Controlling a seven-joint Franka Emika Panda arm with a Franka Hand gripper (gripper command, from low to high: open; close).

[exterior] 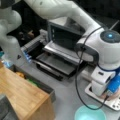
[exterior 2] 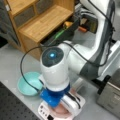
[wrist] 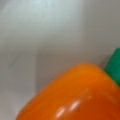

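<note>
An orange toy pepper (wrist: 75, 95) with a green stem (wrist: 113, 66) fills the lower right of the wrist view, very close to the camera, lying on a pale surface. No fingers show there. In both front views my gripper (exterior: 106, 96) (exterior 2: 66, 107) is lowered onto a pinkish plate (exterior 2: 61, 112) that rests on a white board (exterior: 112, 103) (exterior 2: 43, 110). The arm's wrist hides the pepper and the fingertips in both front views.
A teal bowl (exterior: 90, 113) (exterior 2: 26, 83) stands beside the white board. A toaster oven (exterior: 63, 37) (exterior 2: 110, 96) has its door (exterior: 56, 61) folded down. A wooden shelf unit (exterior: 22, 93) (exterior 2: 41, 23) stands next to a dark bin (exterior: 41, 85) holding orange (exterior 2: 67, 24) and green (exterior 2: 58, 33) items.
</note>
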